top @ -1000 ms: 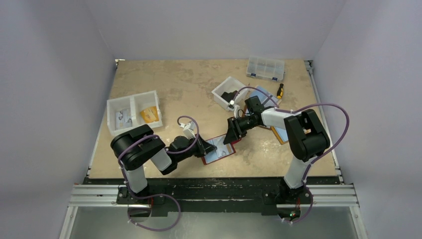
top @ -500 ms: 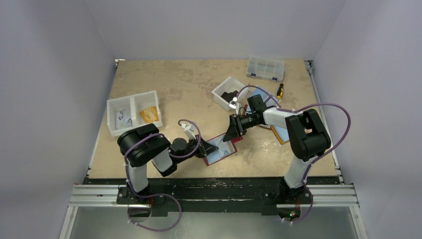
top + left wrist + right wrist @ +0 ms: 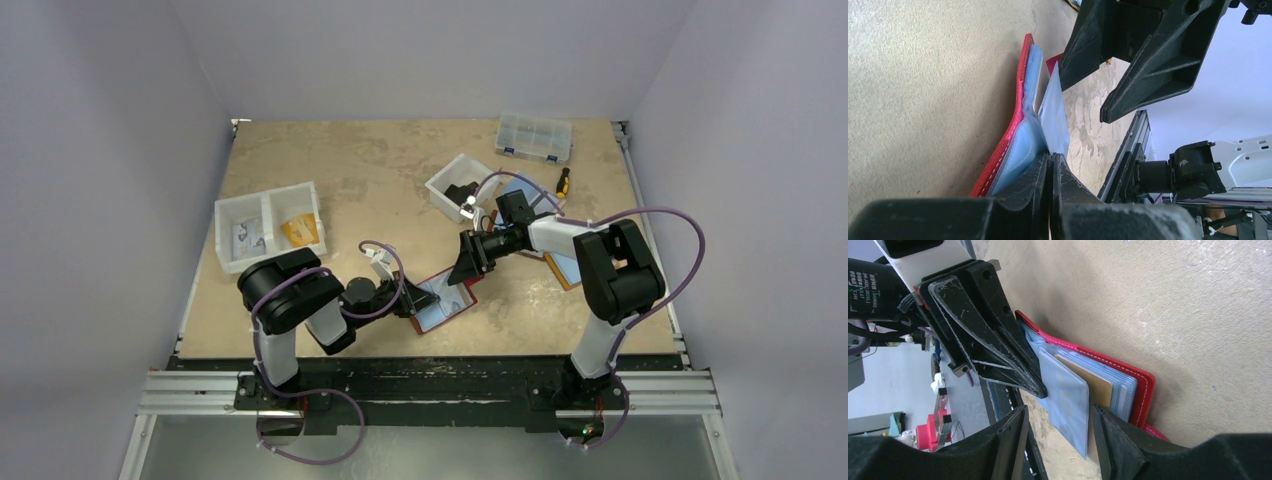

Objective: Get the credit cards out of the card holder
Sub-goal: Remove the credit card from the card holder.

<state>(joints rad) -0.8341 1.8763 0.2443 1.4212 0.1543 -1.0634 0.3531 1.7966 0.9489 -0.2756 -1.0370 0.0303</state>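
My left gripper [image 3: 1052,159] is clenched on a floppy clear sleeve [image 3: 1068,400], holding it up off the holder [image 3: 1143,385], which lies open on the table [image 3: 1173,300] between my arms. Any card inside should be thin, stiff and slick, so I'd pinch an exposed edge. My right gripper [image 3: 1058,412] gapes astride that sleeve.

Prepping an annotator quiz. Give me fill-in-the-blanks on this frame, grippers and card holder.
1. The left gripper is ___ on a pale blue sleeve of the card holder.
2. The right gripper is ___ and holds nothing.
3. The card holder's cover is ___.
4. In the top view, the two-compartment white bin sits on the ___ side of the table.
Missing words: shut; open; red; left.
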